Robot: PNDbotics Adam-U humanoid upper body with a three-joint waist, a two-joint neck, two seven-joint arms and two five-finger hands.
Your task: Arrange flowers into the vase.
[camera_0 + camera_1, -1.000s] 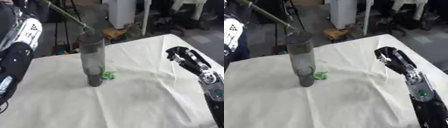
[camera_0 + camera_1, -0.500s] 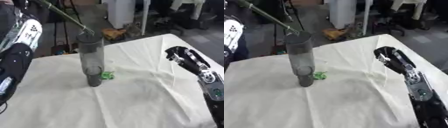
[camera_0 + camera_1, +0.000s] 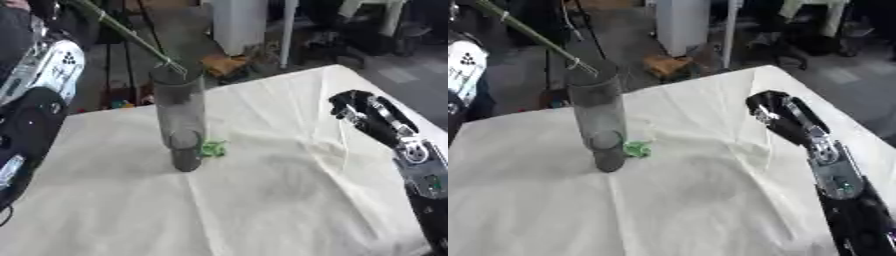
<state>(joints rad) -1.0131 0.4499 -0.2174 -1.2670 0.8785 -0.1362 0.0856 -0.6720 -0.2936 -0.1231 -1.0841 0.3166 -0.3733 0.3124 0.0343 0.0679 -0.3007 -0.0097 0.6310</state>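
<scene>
A tall grey see-through vase (image 3: 179, 120) stands upright on the white cloth. A thin green flower stem (image 3: 131, 35) slants down from the top left corner, and its lower tip sits at the vase's rim. My left arm (image 3: 39, 75), black with a white cover, comes in along the left edge. Its hand lies at the top left corner, mostly cut off by the frame edge. A small green scrap (image 3: 212, 148) lies at the foot of the vase. My right hand (image 3: 363, 112) hovers over the cloth to the right, well away from the vase, fingers relaxed and holding nothing.
The white cloth (image 3: 262, 200) covers the table, with its far edge (image 3: 262, 80) just behind the vase. Beyond it are chair legs, a white post (image 3: 241, 25) and floor clutter.
The stem's tip has dropped slightly to the vase's rim. The right hand has hardly moved.
</scene>
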